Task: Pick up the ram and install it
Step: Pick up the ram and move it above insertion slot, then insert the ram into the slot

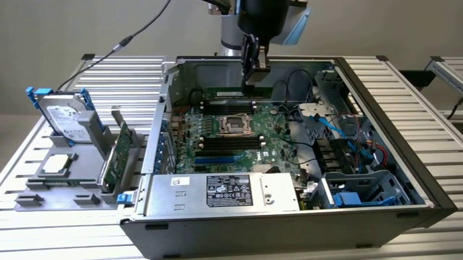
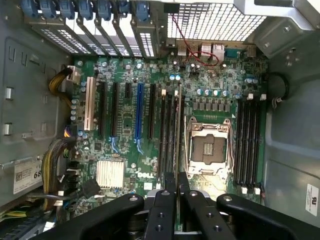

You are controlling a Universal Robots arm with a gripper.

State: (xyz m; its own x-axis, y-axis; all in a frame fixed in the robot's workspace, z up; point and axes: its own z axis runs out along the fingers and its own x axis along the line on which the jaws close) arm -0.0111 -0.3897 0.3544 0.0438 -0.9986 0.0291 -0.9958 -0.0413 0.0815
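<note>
The claw (image 1: 255, 80) (image 2: 177, 182) hangs inside the open case (image 1: 426, 184), its two black fingers (image 2: 165, 200) pinched onto the ram (image 1: 231, 93) (image 2: 179, 130). From the wrist the ram shows edge-on as a thin pale line running out from between the fingertips. In the exterior view it is a long green strip lying level directly beneath the claw.

Right under the ram is the near bank of black slots (image 1: 227, 103) (image 2: 167, 135). The ram's lower edge is well above them; it is not seated.

Just past those slots from the claw, toward the far side of the case, sits the open CPU socket (image 1: 235, 123) (image 2: 208, 147). A second bank of slots (image 1: 227, 143) (image 2: 248, 140) lies on the socket's other side. All are on the green board (image 1: 271, 154) (image 2: 125, 145), which also carries a finned heatsink (image 2: 110, 172) and a blue card slot (image 2: 138, 112).

Further from the claw, at the case's near edge, is the grey power supply (image 1: 224, 192). Well apart, outside the case on the exterior view's left, a grey rack (image 1: 43, 189) holds a hard drive (image 1: 65, 116) and a larger green card (image 1: 119, 154) standing on edge.
</note>
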